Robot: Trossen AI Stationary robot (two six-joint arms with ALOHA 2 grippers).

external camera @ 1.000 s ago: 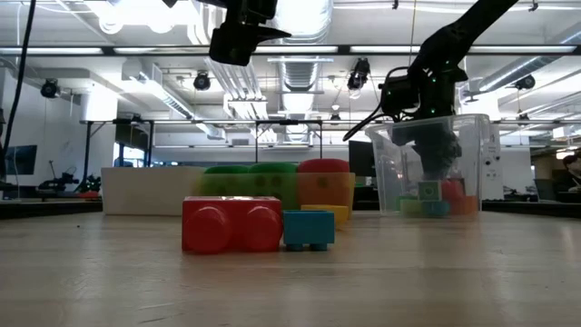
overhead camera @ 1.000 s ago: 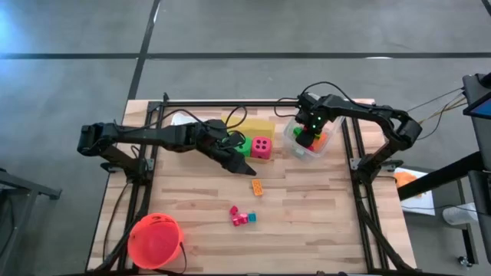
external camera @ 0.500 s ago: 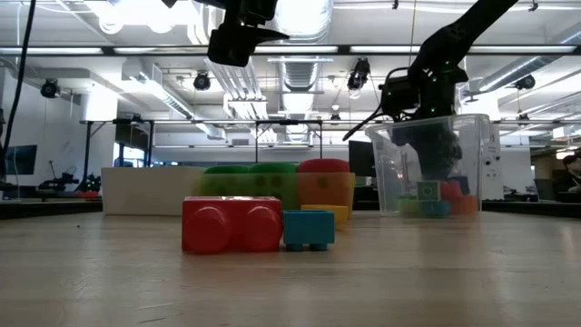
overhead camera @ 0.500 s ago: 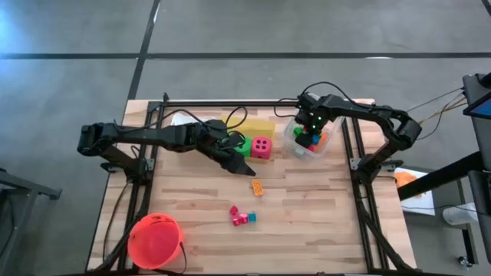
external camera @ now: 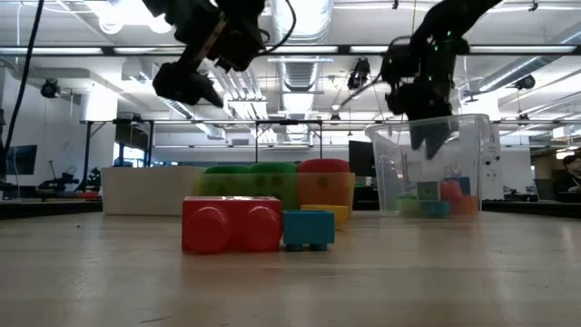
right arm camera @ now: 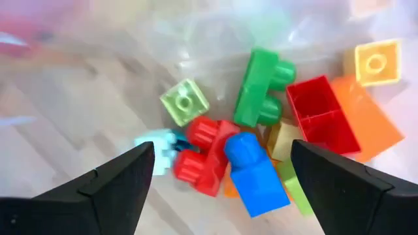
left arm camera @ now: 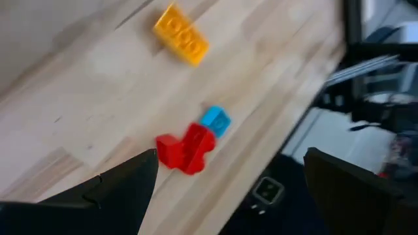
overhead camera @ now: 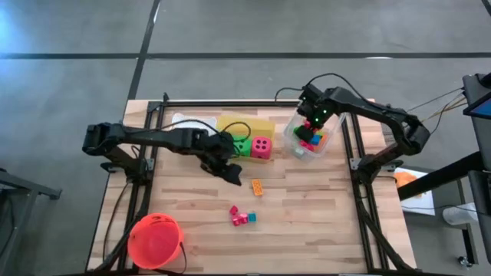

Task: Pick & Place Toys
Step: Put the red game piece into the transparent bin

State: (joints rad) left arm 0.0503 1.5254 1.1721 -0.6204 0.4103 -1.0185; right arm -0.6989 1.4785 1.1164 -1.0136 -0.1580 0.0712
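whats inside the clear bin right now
The clear bin holds loose blocks: a green block, blue block, red block, and others. Whatever lies beneath the pile is covered.

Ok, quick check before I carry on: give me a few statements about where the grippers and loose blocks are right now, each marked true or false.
1. The right gripper is over the clear bin, jaws open, holding nothing. True.
2. The left gripper is shut on the orange block. False: it is open, and the block lies on the table.
3. A red block and a blue block lie together on the table. True.
4. The clear bin holds no blocks. False: several lie in it.
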